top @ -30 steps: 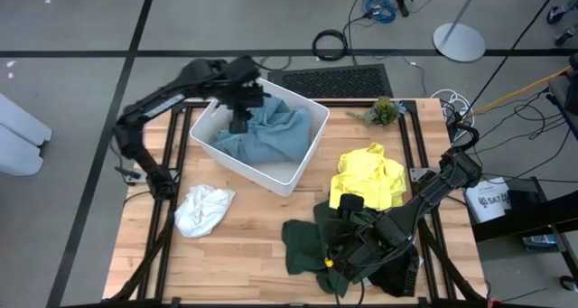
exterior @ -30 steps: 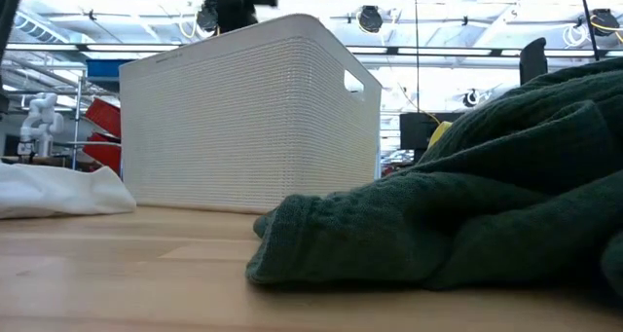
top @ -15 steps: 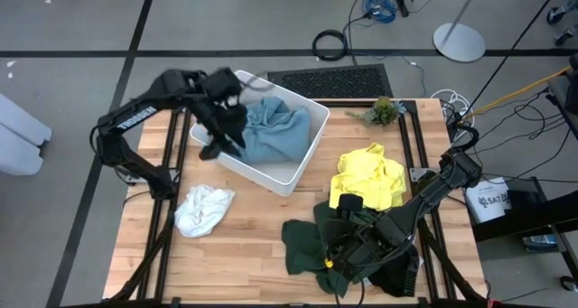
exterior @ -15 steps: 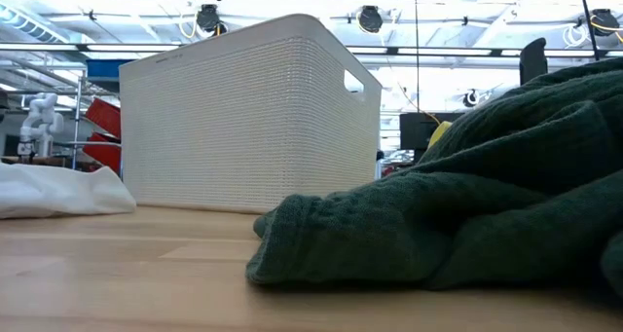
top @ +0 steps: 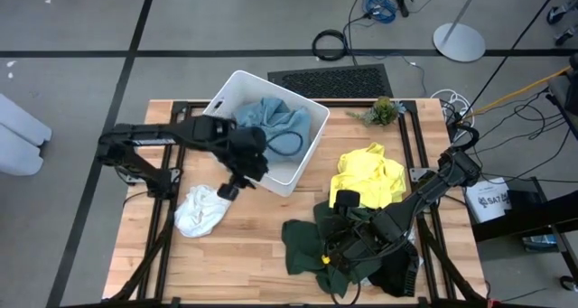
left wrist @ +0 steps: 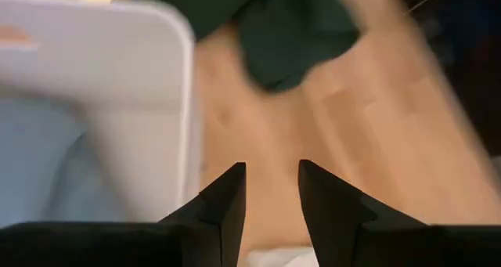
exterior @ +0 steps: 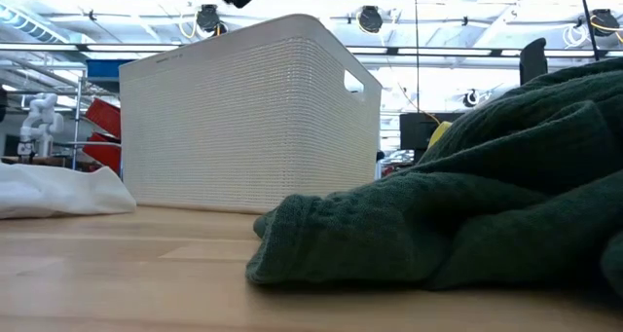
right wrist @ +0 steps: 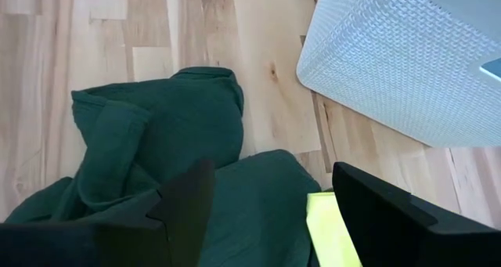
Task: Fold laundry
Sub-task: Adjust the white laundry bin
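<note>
**Left arm over the tub's near edge, right arm well above the green pile**

The wooden table (top: 262, 236) carries a white tub (top: 237, 89) at its far left, with a light blue garment (top: 275, 118) heaped inside it; a black cord or strap (top: 291, 144) loops over that garment's near side. The left gripper (top: 231, 189) hangs just past the tub's near wall, above bare wood and just beside the small white cloth (top: 202, 209) that lies crumpled at the near left; in the left wrist view its jaws stand a little apart with only table between the fingers (left wrist: 227, 200), so nothing is held. The yellow garment (top: 368, 177) lies bunched at the right of the table, apart from the tub; the dark green garment (top: 307, 243) sprawls at the near right, touching the yellow one's near edge, with a black garment (top: 397, 276) tucked against its right side. The right gripper (top: 332, 254) hangs well above the green pile; the right wrist view shows its jaws spread wide over the green folds, one finger (right wrist: 184, 200) on each side, closed on nothing. In the low view the green cloth fills the right foreground, the tub stands behind it, and the white cloth lies at the far left. A small plant (top: 383, 111) rests at the far right edge.
</note>
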Controlling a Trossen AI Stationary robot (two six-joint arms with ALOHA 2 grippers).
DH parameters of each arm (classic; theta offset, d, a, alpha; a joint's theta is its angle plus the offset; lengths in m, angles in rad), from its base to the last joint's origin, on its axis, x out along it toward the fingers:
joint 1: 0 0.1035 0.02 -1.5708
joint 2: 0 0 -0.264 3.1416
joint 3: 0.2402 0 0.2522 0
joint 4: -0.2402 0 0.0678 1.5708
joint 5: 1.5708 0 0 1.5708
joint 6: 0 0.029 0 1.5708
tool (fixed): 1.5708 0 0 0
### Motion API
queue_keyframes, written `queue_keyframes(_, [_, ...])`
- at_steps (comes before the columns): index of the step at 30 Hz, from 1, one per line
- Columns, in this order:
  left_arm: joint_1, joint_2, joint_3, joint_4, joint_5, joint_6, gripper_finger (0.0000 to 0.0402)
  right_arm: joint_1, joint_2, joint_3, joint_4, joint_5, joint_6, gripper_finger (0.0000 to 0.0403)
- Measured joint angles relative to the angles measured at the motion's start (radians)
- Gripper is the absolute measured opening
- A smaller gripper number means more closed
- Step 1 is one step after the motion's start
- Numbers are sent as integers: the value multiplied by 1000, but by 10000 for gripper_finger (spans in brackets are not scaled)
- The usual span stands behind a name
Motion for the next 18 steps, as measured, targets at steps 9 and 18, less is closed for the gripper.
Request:
queue_keyframes(9, [-63,35,2,-2,-76,-2,80,0,0,0,9,2,-20,247])
queue_keyframes(18, [-65,100,2,0,-197,-3,9,0,0,0,12,4,-20,247])
